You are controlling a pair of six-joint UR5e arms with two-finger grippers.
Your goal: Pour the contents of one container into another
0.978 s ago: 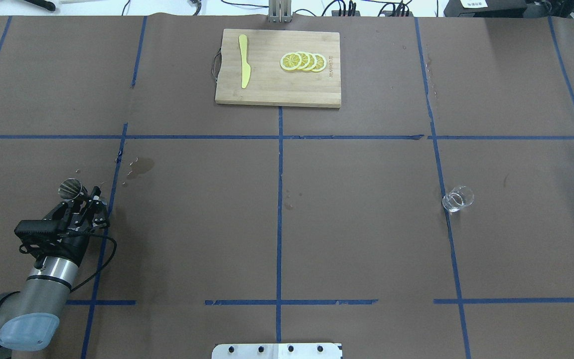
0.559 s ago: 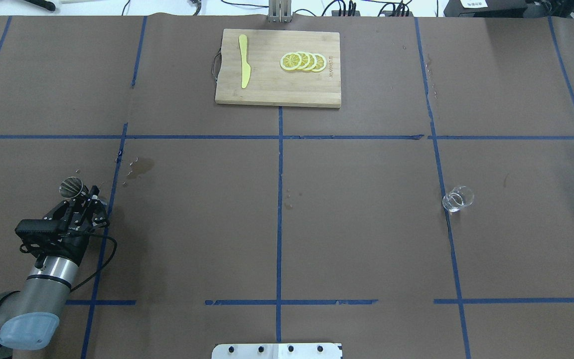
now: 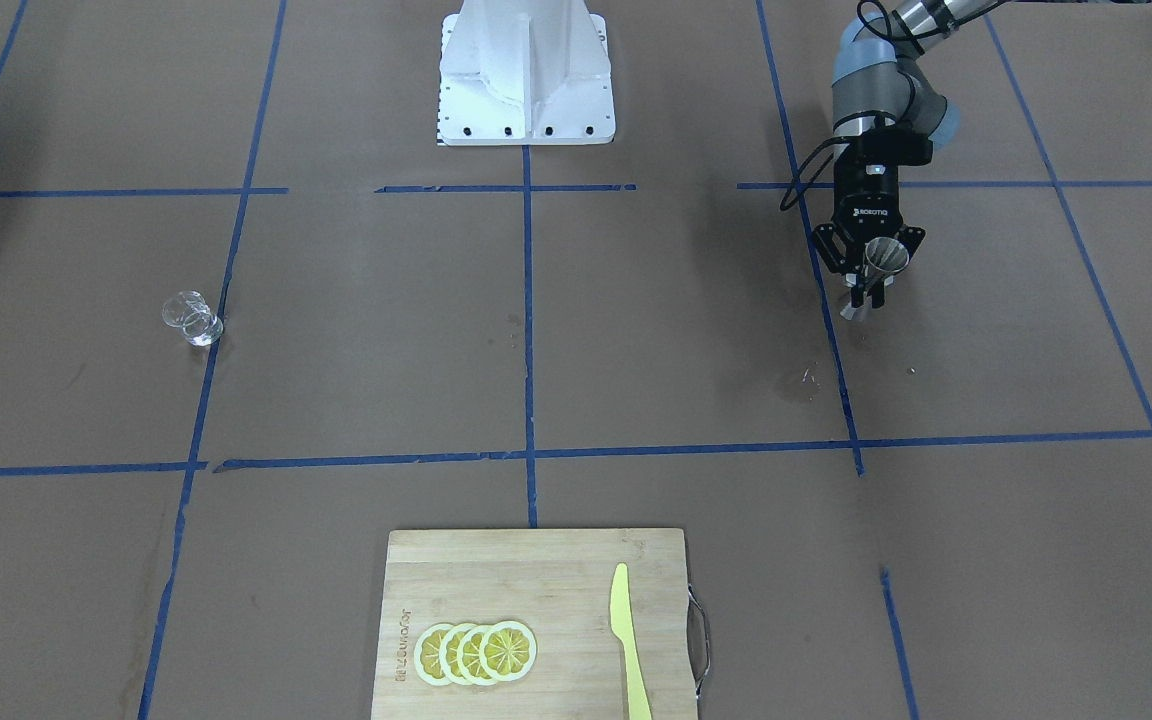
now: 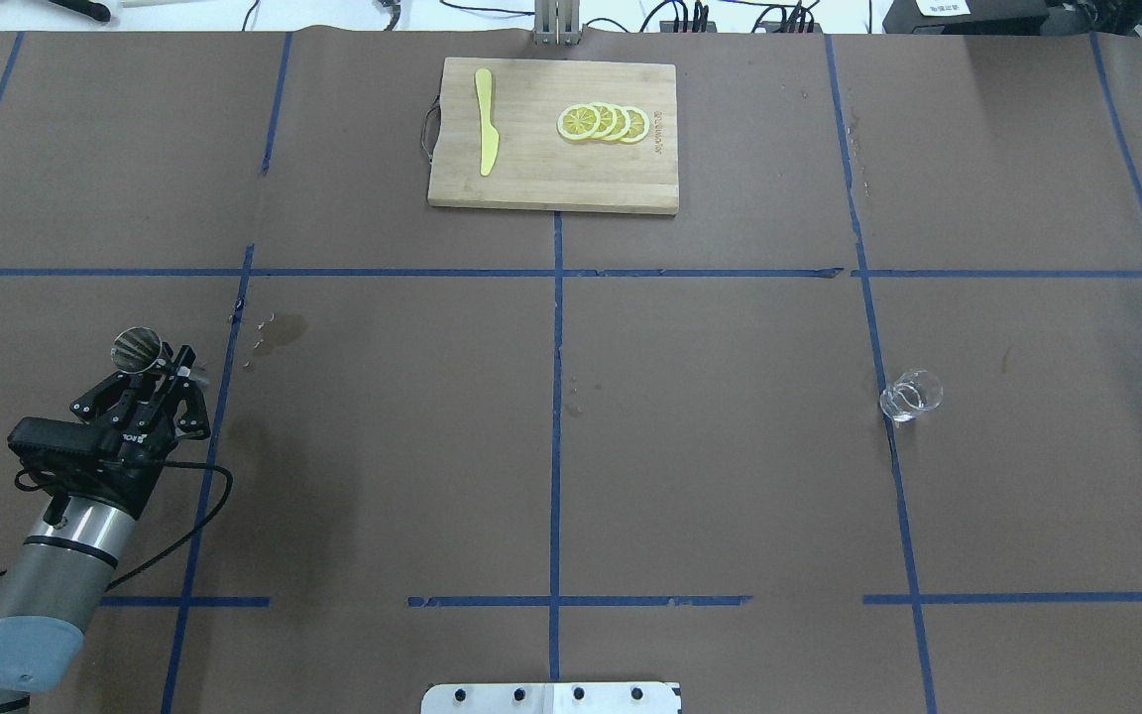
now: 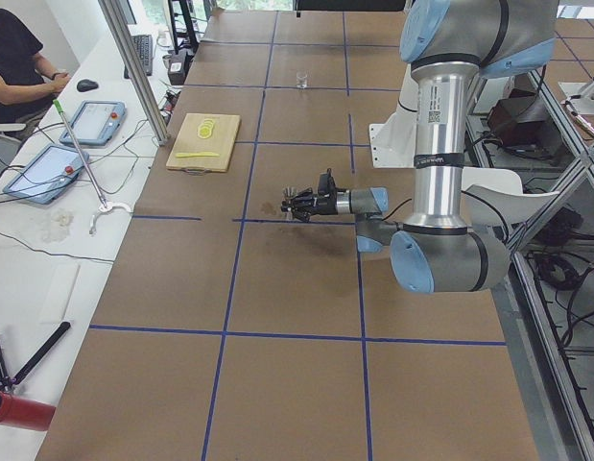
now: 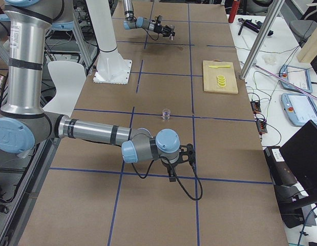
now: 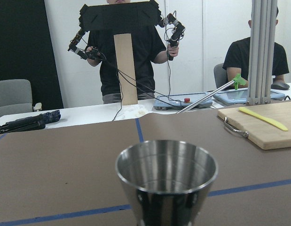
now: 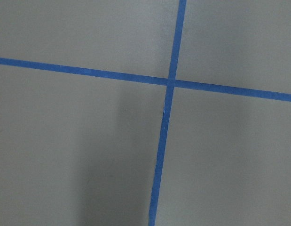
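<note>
You're holding the jigger (image 4: 135, 347) in the left pincer (image 4: 159, 363) at the desk's (image 4: 710, 476) 9 o'clock. The glass cup (image 4: 910, 395) is waiting at 3 o'clock, likely needing the right pincer (image 6: 181, 159) next; I cannot tell its opening.

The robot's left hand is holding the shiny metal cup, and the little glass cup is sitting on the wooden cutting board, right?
Not quite. The left hand does hold the shiny metal cup, but the little glass cup sits on the table, far from the wooden cutting board. The overhead view shows it.
</note>
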